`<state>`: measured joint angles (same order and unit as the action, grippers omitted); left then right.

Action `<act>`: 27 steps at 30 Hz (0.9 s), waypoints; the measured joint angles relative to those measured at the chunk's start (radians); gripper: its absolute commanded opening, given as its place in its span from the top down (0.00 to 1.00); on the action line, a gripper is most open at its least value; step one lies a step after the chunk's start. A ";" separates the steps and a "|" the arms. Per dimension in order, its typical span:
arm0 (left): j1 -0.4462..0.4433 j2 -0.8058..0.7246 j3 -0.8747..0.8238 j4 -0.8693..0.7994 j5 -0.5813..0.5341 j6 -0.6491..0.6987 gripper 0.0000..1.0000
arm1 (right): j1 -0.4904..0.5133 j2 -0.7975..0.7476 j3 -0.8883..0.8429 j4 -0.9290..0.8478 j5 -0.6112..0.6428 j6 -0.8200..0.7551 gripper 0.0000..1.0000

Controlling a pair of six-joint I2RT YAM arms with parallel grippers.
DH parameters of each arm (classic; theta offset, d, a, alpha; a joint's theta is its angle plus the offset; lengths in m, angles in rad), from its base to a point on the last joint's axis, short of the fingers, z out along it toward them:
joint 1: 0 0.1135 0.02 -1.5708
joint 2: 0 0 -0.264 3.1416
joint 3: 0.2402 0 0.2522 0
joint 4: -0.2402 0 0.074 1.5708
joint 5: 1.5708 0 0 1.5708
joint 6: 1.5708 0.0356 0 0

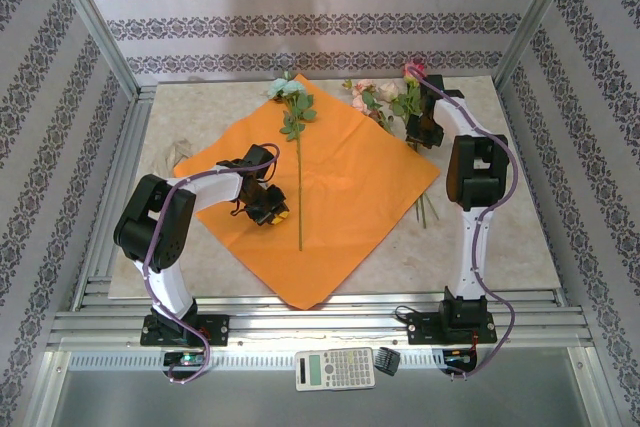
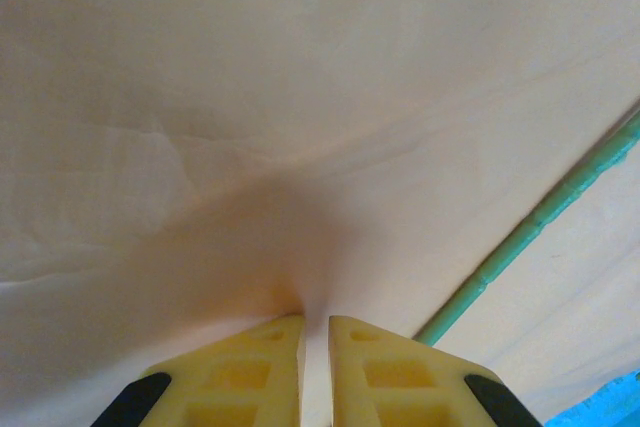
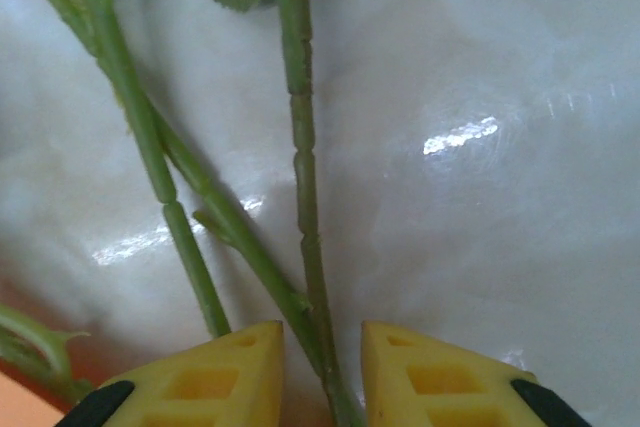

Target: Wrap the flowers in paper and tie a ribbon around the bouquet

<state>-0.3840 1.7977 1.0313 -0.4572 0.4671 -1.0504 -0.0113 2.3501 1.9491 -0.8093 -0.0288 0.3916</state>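
From above, the orange paper point(image 1: 350, 197) lies as a diamond on the pale surface point(image 1: 500, 237), with one blue-headed flower point(image 1: 299, 177) along its middle. The left fingers point(image 1: 274, 214) rest on the paper just left of that stem. The right fingers point(image 1: 422, 135) are down among the other flowers point(image 1: 385, 97), beside the paper's far right edge.

Left wrist: the fingers point(image 2: 250, 372) are nearly together, with nothing between them, with the green stem point(image 2: 530, 232) to their right.

Right wrist: the fingers point(image 3: 430, 372) stand apart with a flower stem point(image 3: 303, 167) between them, not clamped.
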 measured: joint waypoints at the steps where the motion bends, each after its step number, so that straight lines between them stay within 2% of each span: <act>1: 0.000 0.000 0.000 0.000 0.000 0.000 0.85 | 0.000 0.004 0.005 -0.003 0.000 0.000 0.78; 12: 0.000 0.000 0.003 -0.005 0.000 0.000 0.86 | -0.011 0.057 0.094 -0.048 -0.005 -0.004 0.90; 17: 0.000 0.000 0.003 -0.007 0.000 0.000 0.86 | -0.013 0.064 0.114 -0.064 -0.004 -0.023 1.00; 23: 0.000 0.000 0.005 -0.008 0.000 0.000 0.86 | -0.010 0.056 0.106 -0.055 0.038 -0.069 1.00; 27: 0.000 0.000 0.009 -0.010 0.000 0.000 0.86 | -0.010 -0.003 0.049 -0.031 0.095 -0.098 1.00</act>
<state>-0.3840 1.7981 1.0401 -0.4667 0.4667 -1.0504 -0.0216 2.3470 1.9980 -0.8398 0.0662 0.2939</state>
